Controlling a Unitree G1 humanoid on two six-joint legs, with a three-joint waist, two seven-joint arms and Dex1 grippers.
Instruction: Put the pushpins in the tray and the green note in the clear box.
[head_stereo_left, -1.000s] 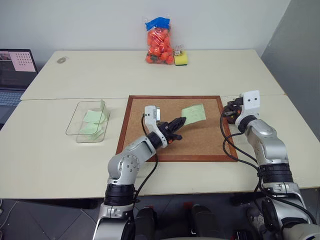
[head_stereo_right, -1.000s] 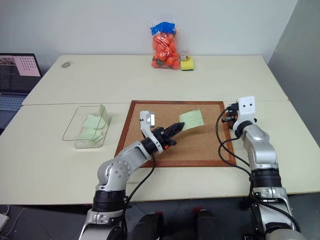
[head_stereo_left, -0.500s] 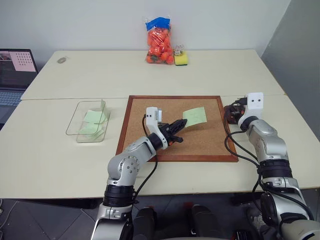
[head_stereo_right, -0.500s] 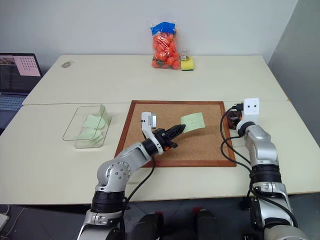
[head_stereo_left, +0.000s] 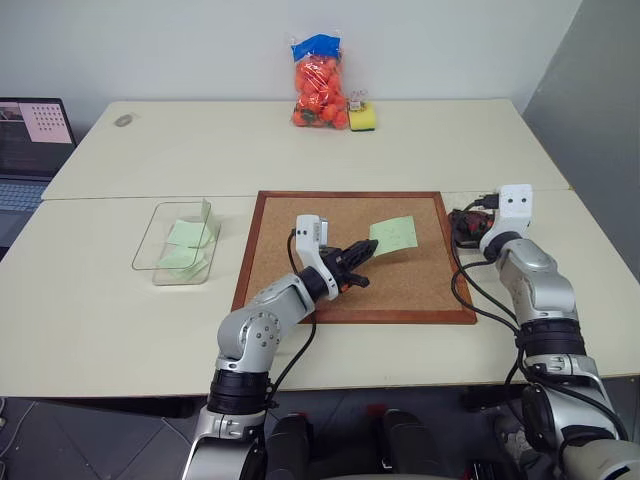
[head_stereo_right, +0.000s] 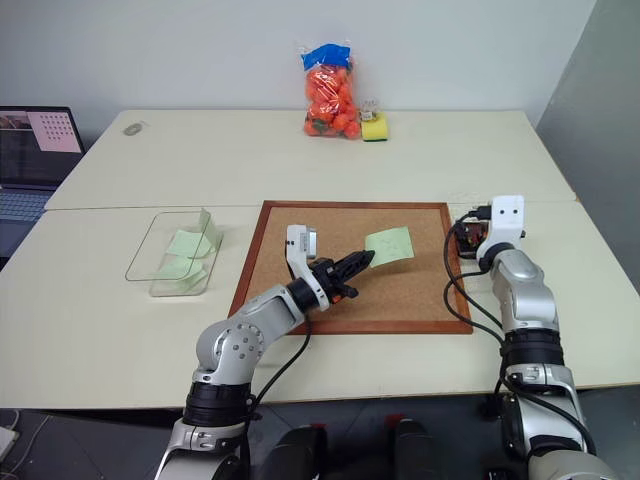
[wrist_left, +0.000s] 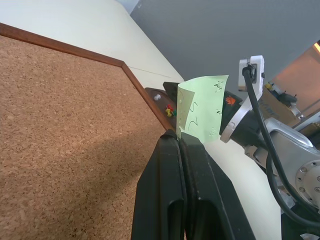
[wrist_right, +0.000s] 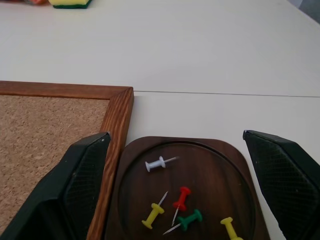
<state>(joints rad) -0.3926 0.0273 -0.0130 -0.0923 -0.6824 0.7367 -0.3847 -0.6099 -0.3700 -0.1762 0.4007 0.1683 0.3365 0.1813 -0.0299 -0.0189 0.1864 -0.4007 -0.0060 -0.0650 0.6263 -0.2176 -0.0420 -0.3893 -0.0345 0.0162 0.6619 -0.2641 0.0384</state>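
L hand (head_stereo_left: 362, 256) clamped on green note (head_stereo_left: 392, 233), clear box (head_stereo_left: 178, 243) well to its left; R hand (wrist_right: 180, 190) apart over tray (wrist_right: 235, 165), prob. empty.

You are looking at silver-grey jointed arms with black collars; black cables are looping along each forearm, a white block capping each wrist, and both claws (head_stereo_left: 362, 253) (wrist_right: 182, 185) are showing matte black fingers.

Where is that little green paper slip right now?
The green note is pinched in the left gripper, held above the corkboard toward its right side, near the tray.
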